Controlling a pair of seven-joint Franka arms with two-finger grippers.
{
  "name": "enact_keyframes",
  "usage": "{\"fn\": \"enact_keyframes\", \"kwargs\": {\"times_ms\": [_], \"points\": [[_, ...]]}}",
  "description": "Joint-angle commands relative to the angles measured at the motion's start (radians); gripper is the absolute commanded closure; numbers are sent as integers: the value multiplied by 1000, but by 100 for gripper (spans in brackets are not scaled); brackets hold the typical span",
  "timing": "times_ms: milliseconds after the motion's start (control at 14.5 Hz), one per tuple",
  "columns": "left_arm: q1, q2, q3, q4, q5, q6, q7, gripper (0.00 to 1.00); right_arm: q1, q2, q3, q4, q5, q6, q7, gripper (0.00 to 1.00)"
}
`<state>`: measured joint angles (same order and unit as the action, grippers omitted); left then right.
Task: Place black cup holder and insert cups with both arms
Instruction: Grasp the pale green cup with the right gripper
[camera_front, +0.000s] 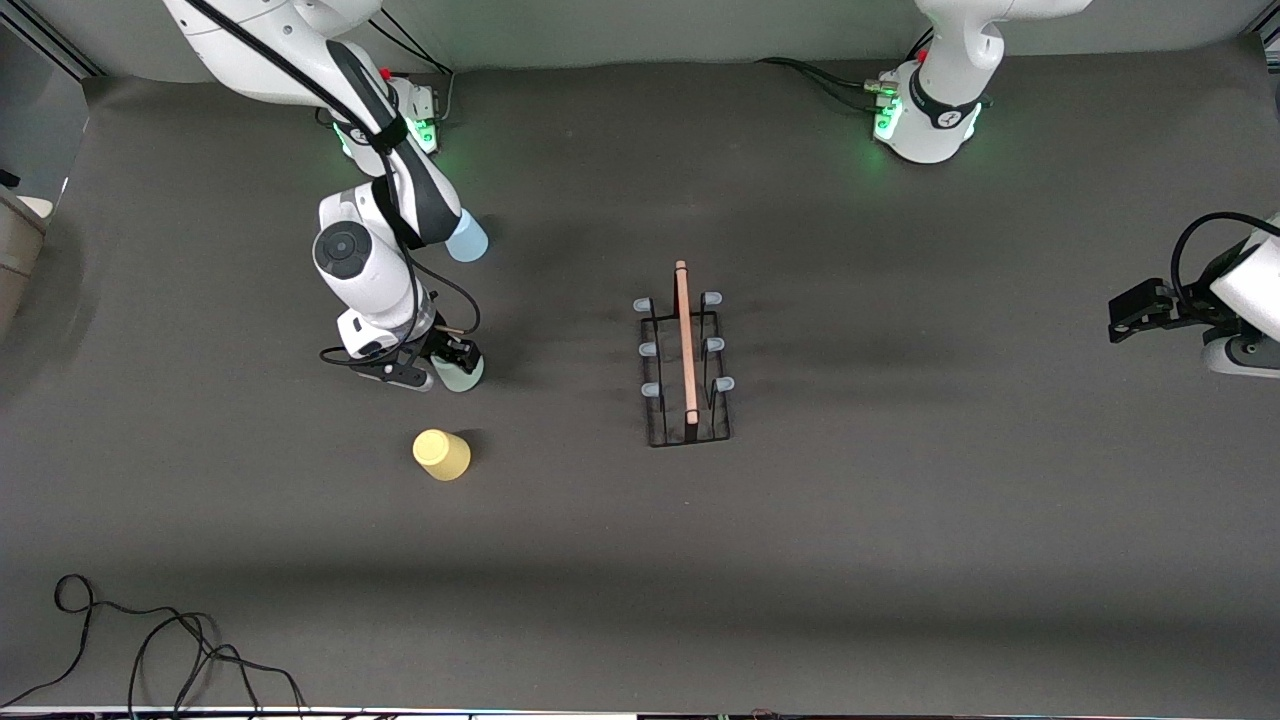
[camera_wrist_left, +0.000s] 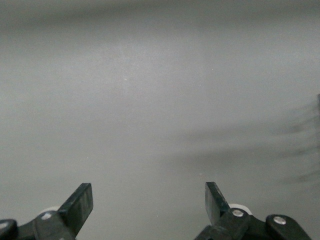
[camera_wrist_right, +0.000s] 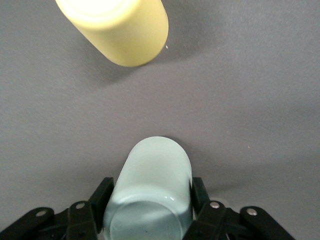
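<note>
Pale green tapered plastic cup (camera_wrist_right: 150, 190), upside down beside black wire cup holder (camera_front: 685, 362), seemingly pinched by right gripper (camera_wrist_right: 150, 197); could slip. Left gripper (camera_wrist_left: 149, 205) spread, idle.

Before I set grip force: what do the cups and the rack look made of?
The pale green cup, between the right gripper's fingers, and the yellow cup look like smooth matte plastic with a soft sheen. The black cup holder seems thin dark wire under a pale wooden rod, with translucent peg caps.

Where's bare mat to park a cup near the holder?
Bare mat flanks the black cup holder on both sides, widest toward the waiting left gripper. Crowded: around the right gripper on the pale green cup, between yellow cup and blue cup.
</note>
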<state>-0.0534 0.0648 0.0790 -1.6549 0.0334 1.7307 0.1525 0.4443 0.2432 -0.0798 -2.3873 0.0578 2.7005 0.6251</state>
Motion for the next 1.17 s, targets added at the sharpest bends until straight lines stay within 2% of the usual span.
{"fn": "enact_keyframes", "kwargs": {"times_ms": [0, 207, 483, 1105], "points": [[1, -14, -2, -11, -3, -10, 16, 0, 16, -74, -3, 39, -3, -111, 80, 100], [1, -8, -2, -9, -1, -6, 15, 0, 51, -96, -2, 120, 11, -250, 149, 100], [4, 0, -2, -9, -1, -5, 10, 0, 129, -62, -2, 285, 85, -359, 284, 100], [44, 21, -1, 10, 0, -13, 76, 0, 321, 113, -2, 589, 102, -372, 649, 100]]}}
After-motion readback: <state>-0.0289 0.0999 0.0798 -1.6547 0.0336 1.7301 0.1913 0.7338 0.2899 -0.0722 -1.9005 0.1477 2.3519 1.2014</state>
